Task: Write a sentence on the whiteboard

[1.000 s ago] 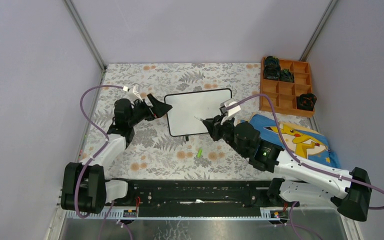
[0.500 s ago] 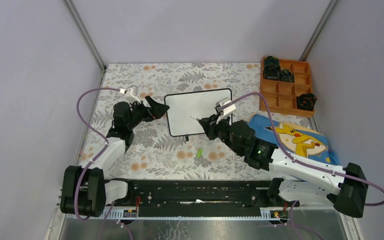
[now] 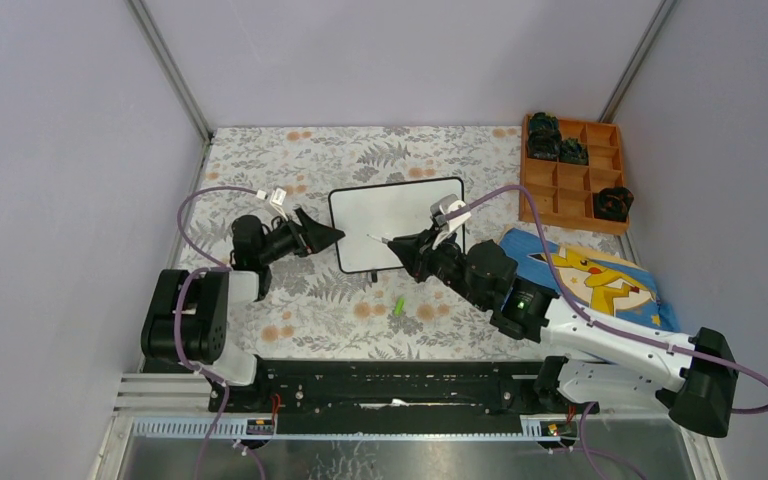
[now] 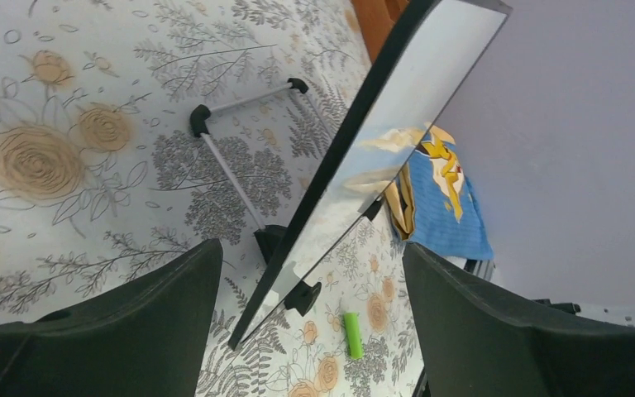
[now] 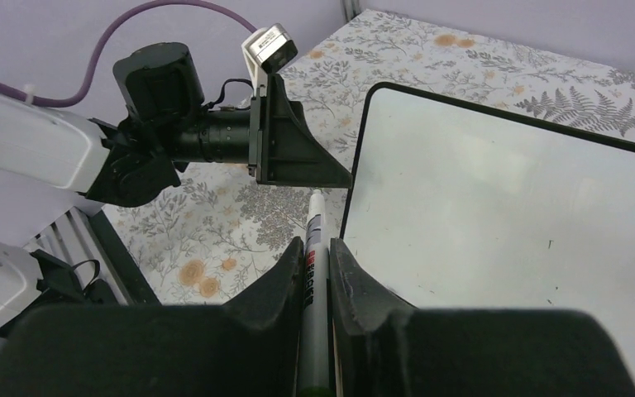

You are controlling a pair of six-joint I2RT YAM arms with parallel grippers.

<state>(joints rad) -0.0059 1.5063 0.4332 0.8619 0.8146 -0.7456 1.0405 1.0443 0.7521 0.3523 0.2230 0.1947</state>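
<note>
Jaws on the left gripper point(image 4: 307, 248) stand wide apart. The near edge of the whiteboard point(image 4: 397, 107) runs up between them, and neither finger visibly touches it. My reading is that they are set to clamp that edge and steady the board against the push of writing.

The right gripper's point(image 5: 316, 248) jaws are closed tight on a white marker point(image 5: 315, 217). It lies lengthwise between the fingers, probably so the wrist can steer the tip as a hand would. The tip pokes out ahead of them, close to the same board edge; whether it touches the surface I cannot tell.

Ahead and to the right of the right jaws the board's face is blank: no sentence, only a speck or two.

Only the left wrist view shows the wire stand point(image 4: 227, 161) propping the board at a tilt, and it shows a small green cap-like piece point(image 4: 353, 334) on the tabletop point(image 4: 41, 99) below the jaws. The right wrist view shows most closely the writing face and the grip on the marker. The overhead view shows both arms converging on one side of the board.
</note>
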